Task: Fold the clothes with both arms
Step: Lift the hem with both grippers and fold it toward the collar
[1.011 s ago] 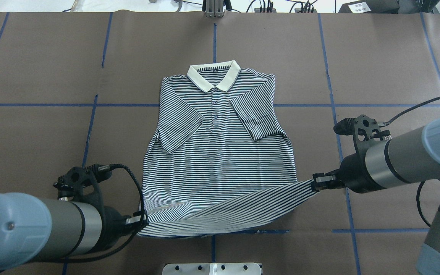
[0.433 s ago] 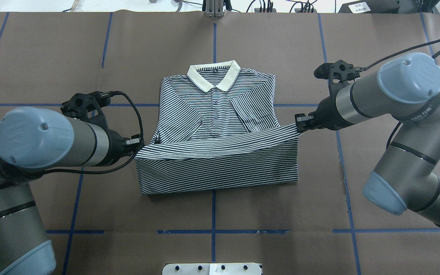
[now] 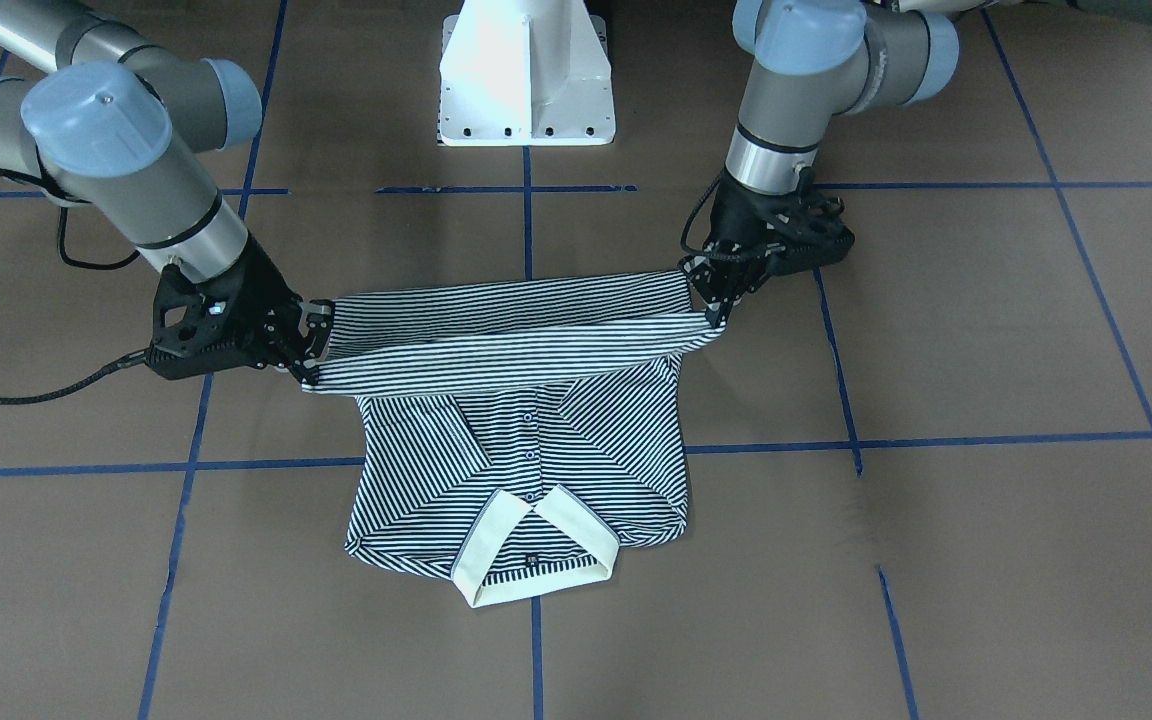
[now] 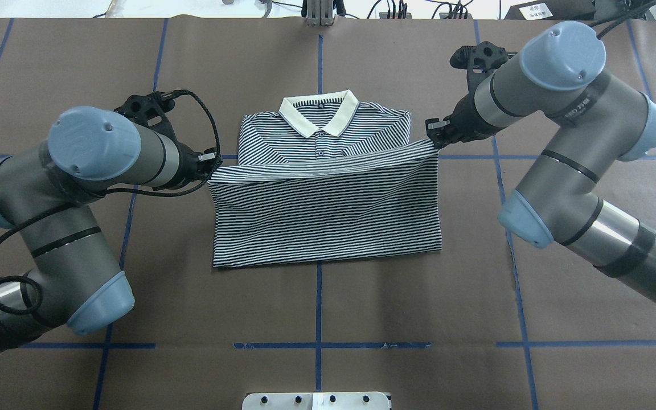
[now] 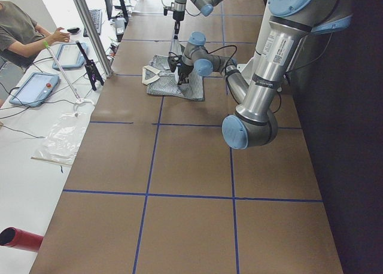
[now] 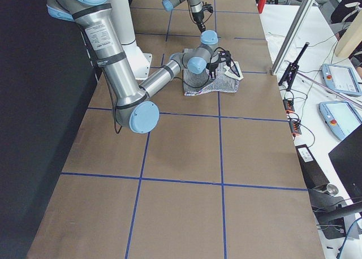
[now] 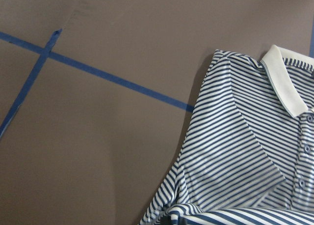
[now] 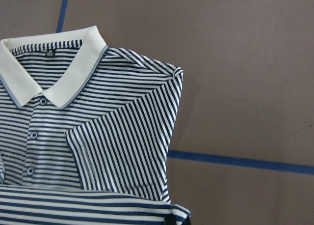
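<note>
The navy-and-white striped polo shirt (image 4: 328, 228) lies mid brown paper-covered counter (image 4: 419, 307), with its folded edge on the robot's side of the plain white collar (image 4: 319, 117). Each black two-finger hand is pinched tight on a corner of the lifted hem (image 4: 322, 168): left hand (image 4: 212, 163), right hand (image 4: 433, 138). The right corner sits closer to the collar than the left, so I reckon the hem could land skewed, or sag mid-span and wrinkle. The fingertips are buried in fabric, and the tucked sleeves are mostly covered from overhead.

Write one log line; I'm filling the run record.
left claw: shut on polo shirt hem | right claw: same | hem: raised, short of collar
</note>
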You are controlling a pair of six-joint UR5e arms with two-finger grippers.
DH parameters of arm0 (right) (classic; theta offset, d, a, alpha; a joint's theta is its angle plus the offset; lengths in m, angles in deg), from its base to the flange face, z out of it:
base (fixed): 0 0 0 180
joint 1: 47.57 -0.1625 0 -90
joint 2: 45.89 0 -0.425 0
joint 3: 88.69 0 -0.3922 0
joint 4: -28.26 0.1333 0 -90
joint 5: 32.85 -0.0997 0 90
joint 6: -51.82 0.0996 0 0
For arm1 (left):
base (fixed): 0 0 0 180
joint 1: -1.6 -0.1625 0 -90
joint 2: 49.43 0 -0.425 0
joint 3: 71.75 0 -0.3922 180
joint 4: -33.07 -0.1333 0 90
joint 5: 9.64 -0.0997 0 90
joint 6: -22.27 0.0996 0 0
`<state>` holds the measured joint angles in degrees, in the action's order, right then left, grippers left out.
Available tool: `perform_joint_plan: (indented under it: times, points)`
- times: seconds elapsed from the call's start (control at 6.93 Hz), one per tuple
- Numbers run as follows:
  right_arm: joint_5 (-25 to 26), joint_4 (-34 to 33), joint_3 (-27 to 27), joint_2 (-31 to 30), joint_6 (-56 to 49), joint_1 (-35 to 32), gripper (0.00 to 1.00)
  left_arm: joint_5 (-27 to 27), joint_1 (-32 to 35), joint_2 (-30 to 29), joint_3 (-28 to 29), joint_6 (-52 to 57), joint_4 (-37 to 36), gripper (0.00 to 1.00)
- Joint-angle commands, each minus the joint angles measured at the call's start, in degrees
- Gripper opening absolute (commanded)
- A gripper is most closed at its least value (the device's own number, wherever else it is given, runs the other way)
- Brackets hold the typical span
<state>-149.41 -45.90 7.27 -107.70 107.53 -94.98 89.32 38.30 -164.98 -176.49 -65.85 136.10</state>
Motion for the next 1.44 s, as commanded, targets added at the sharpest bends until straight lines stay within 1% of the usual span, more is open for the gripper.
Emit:
perform_joint_plan:
  times: [0.0, 0.14, 0.29, 0.58, 0.72, 1.01, 1.16, 1.3]
  points:
    - [0.45, 0.33, -11.71, 7.46, -1.75, -1.89, 0.0, 0.36, 3.1, -2.21, 9.6, 0.14, 8.03, 0.0]
    - [0.97, 4.51, -16.29, 8.97, -1.75, -2.07, 0.0, 0.36, 4.33, -3.7, 12.68, 0.66, 9.72, 0.0]
    - [0.98, 7.86, -19.38, 9.16, -1.66, -2.51, 0.0, 0.36, 5.04, -5.11, 14.98, 2.15, 10.17, 0.0]
    - [0.98, 8.07, -19.85, 9.77, -1.66, -2.6, 0.0, 0.27, 5.04, -7.92, 17.79, 1.81, 10.79, 0.0]
    - [1.07, 8.07, -20.28, 10.64, -1.4, -2.6, 0.0, 0.18, 5.3, -8.46, 19.2, 1.64, 10.87, 0.0]
    - [1.15, 8.24, -23.79, 13.19, -1.48, -2.6, 0.0, 0.18, 6.36, -9.34, 22.28, 1.72, 12.01, 0.0]
    - [1.42, 8.33, -24.24, 13.2, -1.57, -2.86, 0.0, 0.18, 6.54, -9.69, 23.69, 1.72, 13.06, 0.0]
    - [1.51, 8.33, -24.33, 13.2, -1.66, -2.86, 0.0, 0.18, 6.54, -10.04, 23.79, 1.72, 13.16, 0.0]
